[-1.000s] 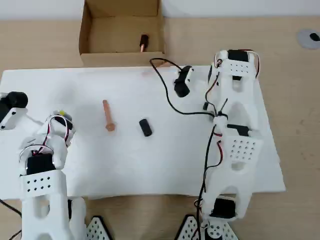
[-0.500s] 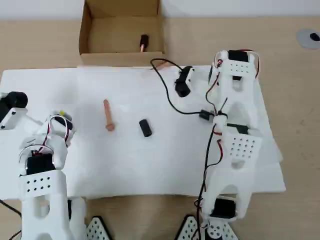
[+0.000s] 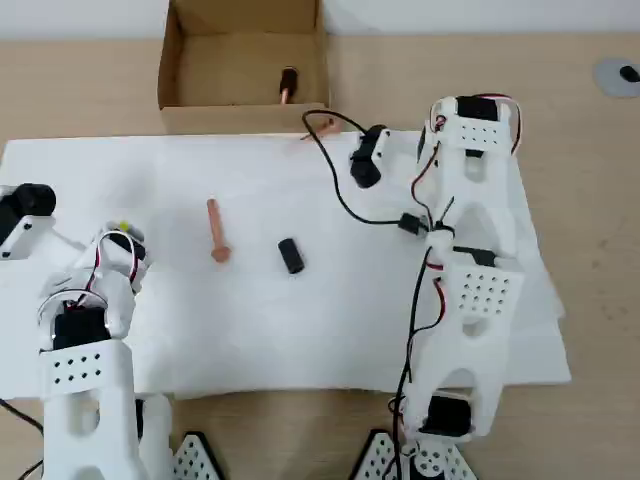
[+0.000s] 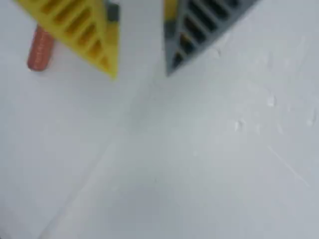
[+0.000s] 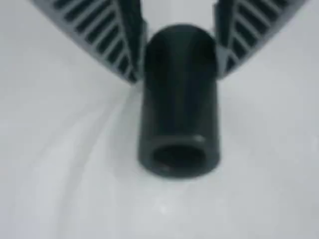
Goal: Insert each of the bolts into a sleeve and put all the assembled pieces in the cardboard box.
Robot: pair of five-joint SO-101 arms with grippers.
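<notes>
Bolt and sleeve parts lie on a white sheet (image 3: 200, 330) spread over my wooden tabletop (image 3: 590, 200). 1 copper-coloured bolt (image 3: 215, 232) rests loose on the sheet, left of centre, with its head toward the arm bases. 1 short black loose sleeve (image 3: 290, 255) lies near it to the right, not touching it.

The cardboard box (image 3: 172, 60) stands open at the far edge of the sheet. Inside it, near the right wall, is 1 assembled piece (image 3: 288, 84), a copper bolt in a black sleeve.

My right arm stretches to the far edge of the sheet, near the box's right front corner. In its wrist view the right claw (image 5: 178, 77) is clenched on a second black sleeve, the held sleeve (image 5: 179, 124). Its 2 grey fingers press on either side, and the sleeve's open end faces the camera, low over the sheet.

My left arm is at the sheet's left side. The left claw (image 4: 140, 73) is released, 1 yellow finger and 1 grey finger apart with nothing between them, over bare sheet. The bolt's threaded tip shows just beside the yellow finger.
</notes>
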